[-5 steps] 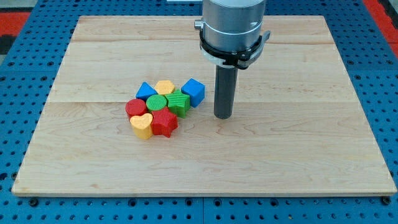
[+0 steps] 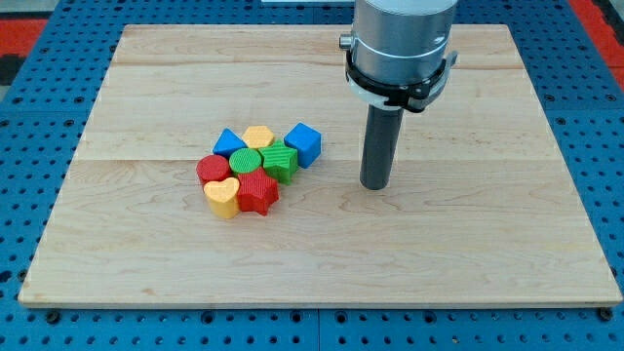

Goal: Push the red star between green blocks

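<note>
Fingers are nowhere on this arm; it ends in a straight dark rod, so nothing can open, close or grip, and my tip (image 2: 375, 185) rests bare on the wooden board (image 2: 468, 244), touching no block. Well off to the view's left of my tip, and slightly lower, sits the red star (image 2: 258, 194), at the lower edge of a tight cluster. Just above the star, touching it, are the two green blocks, a rounded green block (image 2: 247, 161) and a green star (image 2: 281, 160) side by side. A yellow heart (image 2: 223, 196) presses against the star's far side from my tip, with a red block (image 2: 212, 169) above it. Further up come a blue block (image 2: 230, 141) and a yellow block (image 2: 258, 136), and a blue cube (image 2: 303, 143) is the cluster's nearest piece to my tip. Around the board lies a blue perforated table (image 2: 39, 195), with red patches at the upper corners.
</note>
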{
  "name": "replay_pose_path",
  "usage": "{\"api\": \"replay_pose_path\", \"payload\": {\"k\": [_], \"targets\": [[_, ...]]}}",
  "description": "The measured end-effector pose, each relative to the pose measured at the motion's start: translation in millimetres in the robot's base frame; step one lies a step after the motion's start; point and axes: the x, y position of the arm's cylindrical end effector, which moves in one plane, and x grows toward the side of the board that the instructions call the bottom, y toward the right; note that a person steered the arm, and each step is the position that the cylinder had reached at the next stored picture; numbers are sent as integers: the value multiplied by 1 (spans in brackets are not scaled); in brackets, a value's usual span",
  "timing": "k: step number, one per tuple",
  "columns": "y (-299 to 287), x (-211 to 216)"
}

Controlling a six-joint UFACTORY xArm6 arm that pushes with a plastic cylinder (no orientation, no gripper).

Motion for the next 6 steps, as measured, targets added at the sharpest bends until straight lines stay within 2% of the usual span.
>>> {"api": "replay_pose_path", "payload": {"k": [2, 3, 4, 6], "targets": [[-101, 75], [-132, 33], [-133, -28], [-123, -35]]}}
